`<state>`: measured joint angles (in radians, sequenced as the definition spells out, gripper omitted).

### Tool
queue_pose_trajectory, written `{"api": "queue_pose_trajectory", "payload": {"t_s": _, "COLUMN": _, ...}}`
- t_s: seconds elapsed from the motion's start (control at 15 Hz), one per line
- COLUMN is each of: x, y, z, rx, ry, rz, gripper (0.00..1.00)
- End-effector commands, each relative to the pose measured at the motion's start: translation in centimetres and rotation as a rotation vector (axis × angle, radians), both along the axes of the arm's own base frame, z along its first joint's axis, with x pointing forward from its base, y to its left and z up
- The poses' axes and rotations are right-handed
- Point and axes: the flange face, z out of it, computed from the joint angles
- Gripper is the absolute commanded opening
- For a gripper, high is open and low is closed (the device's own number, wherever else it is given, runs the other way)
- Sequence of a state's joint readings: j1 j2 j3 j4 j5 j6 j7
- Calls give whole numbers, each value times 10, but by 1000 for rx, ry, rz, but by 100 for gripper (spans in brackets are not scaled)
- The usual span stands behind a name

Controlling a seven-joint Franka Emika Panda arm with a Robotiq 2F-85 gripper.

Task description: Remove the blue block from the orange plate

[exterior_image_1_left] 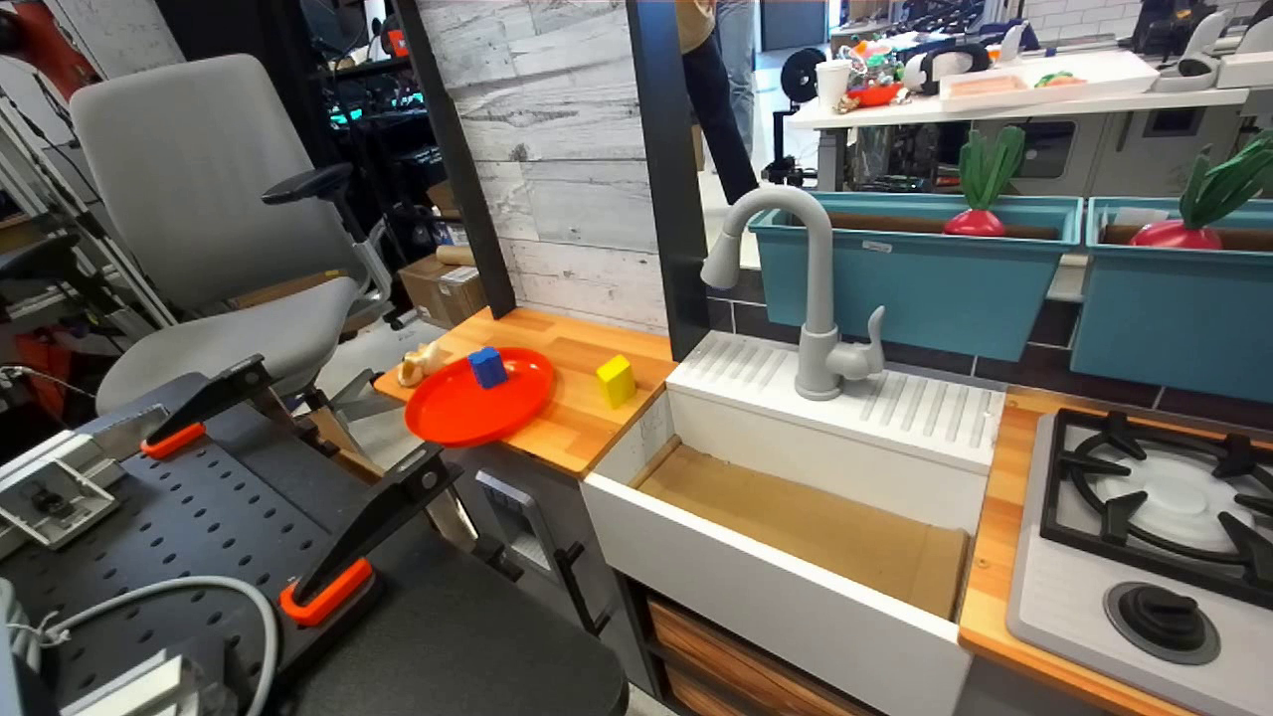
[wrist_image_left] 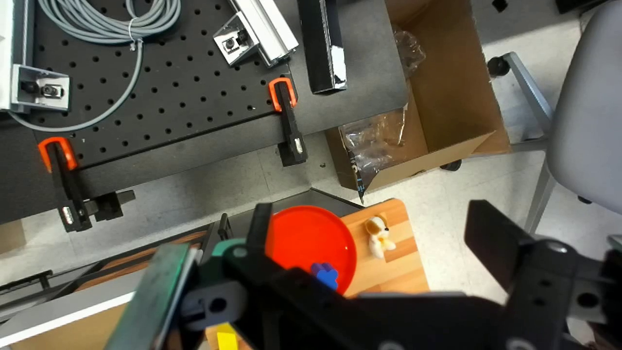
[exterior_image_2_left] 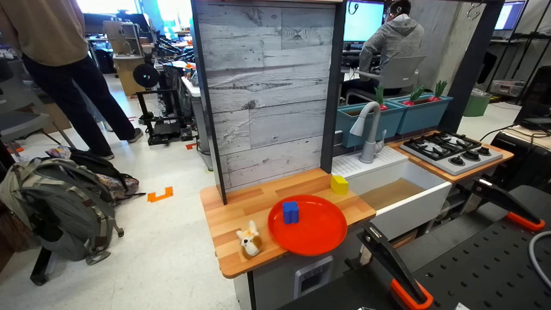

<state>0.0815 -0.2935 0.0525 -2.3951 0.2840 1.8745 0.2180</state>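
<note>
The blue block [exterior_image_2_left: 291,212] stands on the plate [exterior_image_2_left: 320,230], off centre, inside the rim. The gripper [wrist_image_left: 371,223] holds nothing, its 2 fingers spread wide; it is absent from both exterior views. Step in hand, as judged: the approach. Recommended: centre the fingers over the blue block, descend vertically, close on 2 opposite sides, then lift straight up before moving sideways. Caution: the plate overhangs the edge of the counter [exterior_image_2_left: 258,198], so downward pressure there may tip it.
</note>
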Motion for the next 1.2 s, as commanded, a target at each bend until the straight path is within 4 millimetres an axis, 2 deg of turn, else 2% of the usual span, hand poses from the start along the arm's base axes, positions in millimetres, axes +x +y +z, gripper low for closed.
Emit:
{"api": "queue_pose_trajectory", "payload": {"t_s": 0.0, "x": 14, "y": -8, "z": -9, "rx": -4, "ry": -35, "rz": -31, "gripper": 100}}
{"api": "queue_pose_trajectory", "payload": {"t_s": 0.2, "x": 36, "y": -17, "z": -31, "rx": -11, "ry": -44, "rz": -68, "gripper": 100}}
{"api": "queue_pose_trajectory", "payload": {"t_s": 0.33, "x": 55, "y": -22, "z": -56, "rx": -10, "ry": -39, "rz": -91, "gripper": 100}}
{"api": "queue_pose_trajectory", "payload": {"t_s": 0.6, "x": 86, "y": -21, "z": -123, "rx": -35, "ry": -27, "rz": -118, "gripper": 100}}
{"api": "queue_pose_trajectory", "payload": {"t_s": 0.93, "x": 112, "y": -17, "z": -216, "rx": -67, "ry": -33, "rz": -138, "gripper": 100}}
{"api": "queue_pose_trajectory", "payload": {"t_s": 1.13, "x": 129, "y": -14, "z": -263, "rx": -79, "ry": -74, "rz": -150, "gripper": 100}}
